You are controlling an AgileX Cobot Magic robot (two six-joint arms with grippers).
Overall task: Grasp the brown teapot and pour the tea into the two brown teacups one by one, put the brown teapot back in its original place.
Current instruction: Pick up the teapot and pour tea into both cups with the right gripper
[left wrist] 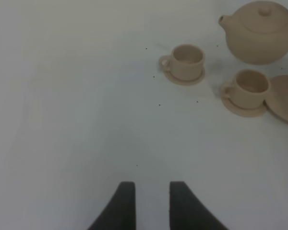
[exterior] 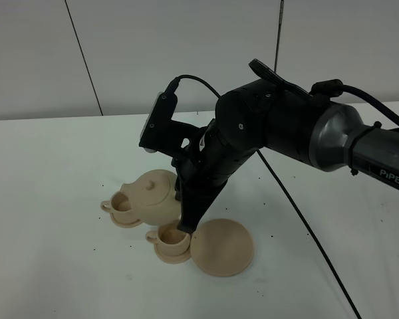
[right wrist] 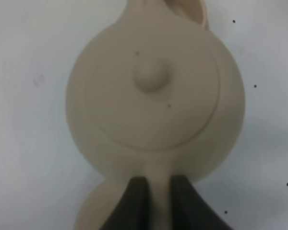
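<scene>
Plainly, your right gripper (right wrist: 158,181) was clamped on the loop handle (right wrist: 158,208) of the brown teapot (exterior: 153,194), one jaw on either side of it. The pot looked held clear of the table (exterior: 46,159), near level. In the high view its spout (exterior: 124,193) pointed to about 9 o'clock.

- First teacup (exterior: 122,209): at the pot's 8 o'clock, just under the spout.
- Second teacup (exterior: 169,236): at the pot's 5 o'clock, close by the gripper's lower finger.
- Large saucer (exterior: 223,249): bare, at the second cup's 3 o'clock, just beside its little saucer.
- Left gripper (left wrist: 152,188): well apart from the set, jaws a little apart, nothing between them.

Judged: you were at the pour into the first cup. No liquid could be made out.

Risks from here:
- The pinch was on a thin handle only, so a tilt could let the pot swing in the jaws and throw the spout off the cup.
- The lid (right wrist: 151,96) sat loose, so a steep tilt could drop it.
- Lowering or rolling the wrist could nudge the second cup off its saucer.
</scene>
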